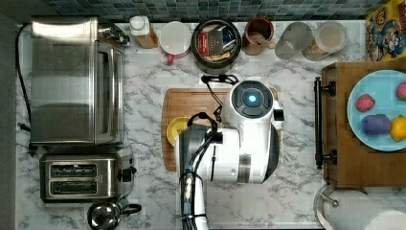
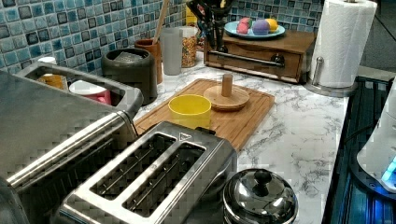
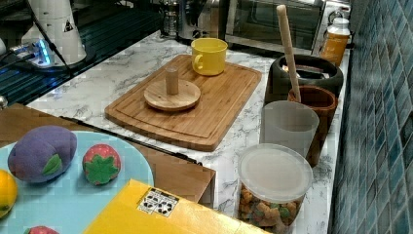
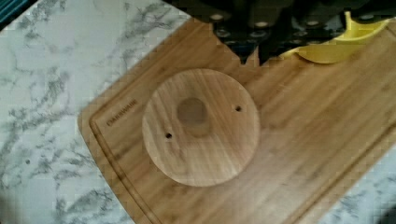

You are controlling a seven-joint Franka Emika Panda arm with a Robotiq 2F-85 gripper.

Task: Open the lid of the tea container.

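Marble counter [image 1: 143,143], lid [image 3: 172,94] on cutting board [image 3: 219,112], tea container [image 1: 216,40] uncovered

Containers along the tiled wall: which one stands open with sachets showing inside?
The tea container, round and black-walled, beside the white mug. Red and dark sachets show inside; its wooden lid lies on the cutting board.

1. Marble counter [image 1: 153,76] is carrying a wooden cutting board [image 3: 224,112]; toaster [image 1: 79,178] and toaster oven [image 1: 72,79] are sitting at the top view's left
2. Tea container [image 1: 216,40], white mug [image 1: 174,38], brown jar [image 1: 258,34] are lining the tiled wall
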